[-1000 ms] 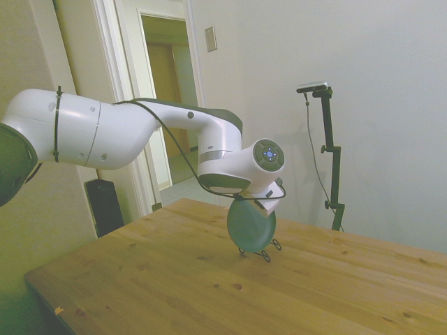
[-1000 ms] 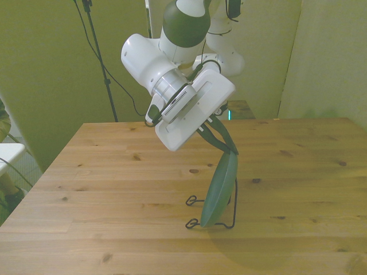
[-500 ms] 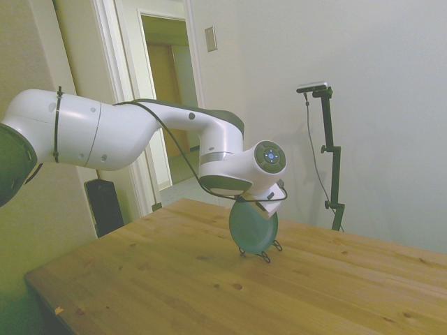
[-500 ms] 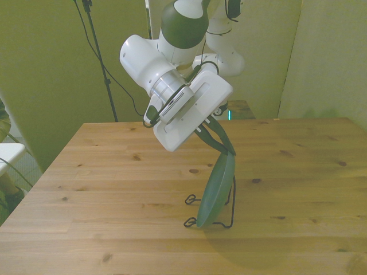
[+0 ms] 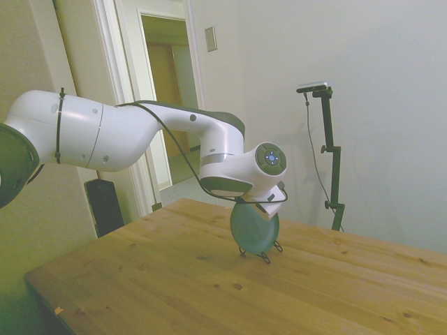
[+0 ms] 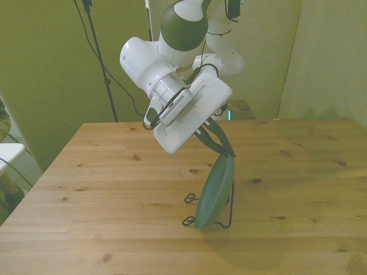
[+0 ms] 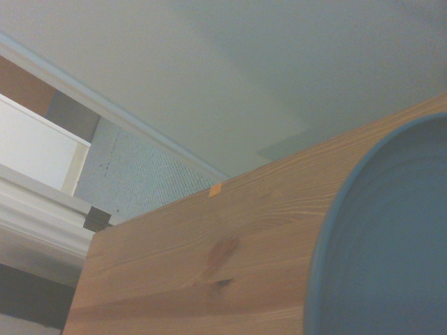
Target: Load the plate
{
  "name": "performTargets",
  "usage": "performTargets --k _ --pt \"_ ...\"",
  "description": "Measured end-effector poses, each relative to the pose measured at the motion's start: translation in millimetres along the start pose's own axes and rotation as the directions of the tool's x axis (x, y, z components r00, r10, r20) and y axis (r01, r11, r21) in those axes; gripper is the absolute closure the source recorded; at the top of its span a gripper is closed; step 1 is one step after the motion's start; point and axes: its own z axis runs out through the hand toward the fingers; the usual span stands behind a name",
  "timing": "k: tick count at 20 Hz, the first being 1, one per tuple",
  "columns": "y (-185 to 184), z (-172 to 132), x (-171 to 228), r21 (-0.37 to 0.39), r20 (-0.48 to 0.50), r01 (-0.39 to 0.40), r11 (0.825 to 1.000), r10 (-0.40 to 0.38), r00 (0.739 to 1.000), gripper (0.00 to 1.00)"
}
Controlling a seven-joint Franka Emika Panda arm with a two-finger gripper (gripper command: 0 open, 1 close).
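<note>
The teal-green plate (image 6: 215,192) stands on its edge, leaning in the thin black wire stand (image 6: 230,213) near the middle of the wooden table (image 6: 114,189). My gripper (image 6: 227,150) reaches down from above and is shut on the plate's top rim. In the side view the plate (image 5: 254,229) shows its round face below the wrist, with the gripper (image 5: 269,204) at its upper edge and the wire stand (image 5: 265,256) under it. The wrist view shows the plate's (image 7: 391,244) inner face and rim very close.
The table's (image 5: 140,279) bare wood stretches to all sides of the stand. A dark box (image 5: 105,204) stands on the floor by the doorway beyond the table's edge. A white object (image 6: 8,153) sits off the table at the front view's left.
The gripper and the plate have hardly moved. The grip on the rim has not changed.
</note>
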Motion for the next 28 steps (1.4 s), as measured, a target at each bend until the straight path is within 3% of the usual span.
performTargets --k 15,24,28 --pt "0.1 4.5 1.0 -0.002 0.004 0.002 1.0 -0.002 1.0 0.0" --pt "-54.2 -5.6 -6.2 0.034 -0.016 0.089 0.995 -0.088 0.996 0.0" --pt "-86.5 -16.4 -14.3 0.0 -0.037 0.133 0.991 -0.133 0.99 0.0"
